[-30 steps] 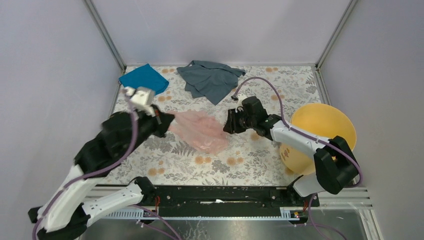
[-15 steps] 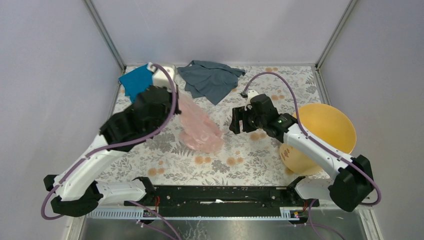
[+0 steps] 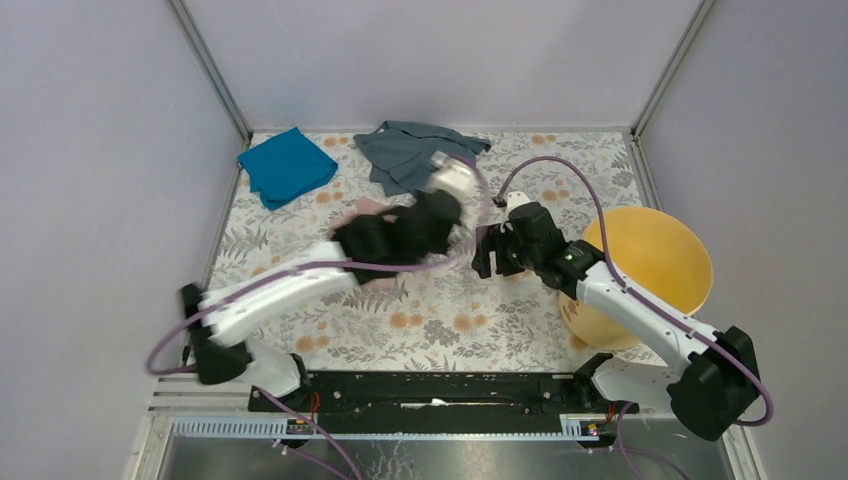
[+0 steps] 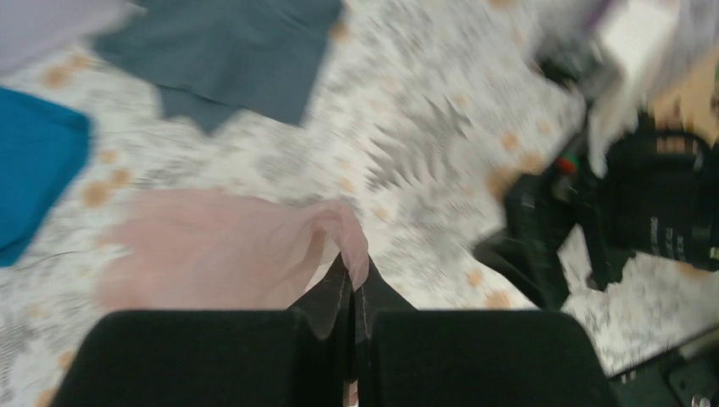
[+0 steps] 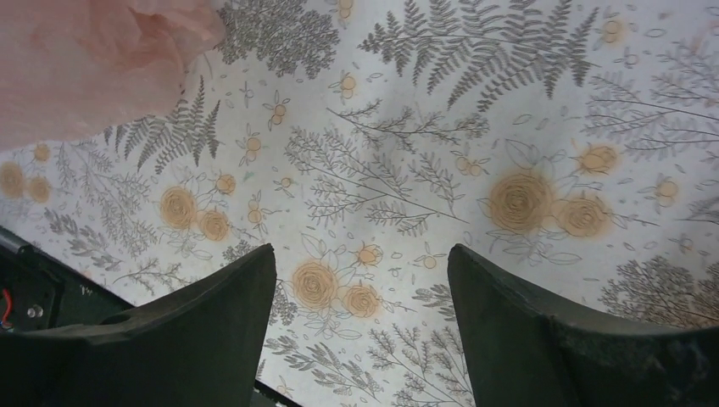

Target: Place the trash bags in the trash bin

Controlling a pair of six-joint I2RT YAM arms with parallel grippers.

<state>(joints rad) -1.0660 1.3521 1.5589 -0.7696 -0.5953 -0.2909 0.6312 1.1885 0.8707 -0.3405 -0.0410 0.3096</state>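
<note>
Left wrist — motion-blurred | left claw [image 4: 352,292] pinches trash bag [image 4: 216,254]; right claw [image 5: 363,259] agape

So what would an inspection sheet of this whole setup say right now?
Surface: floral table cover, flat.
Job's things: pink trash bag pinched at one fold, outside the yellow bin at the table's right edge.
Clutter: teal cloth and grey cloth at the far side.
Grippers: left gripper shut on the bag; right gripper open, empty.
Cables: purple cables looped on both arms.
Surroundings: plain grey walls.
</note>
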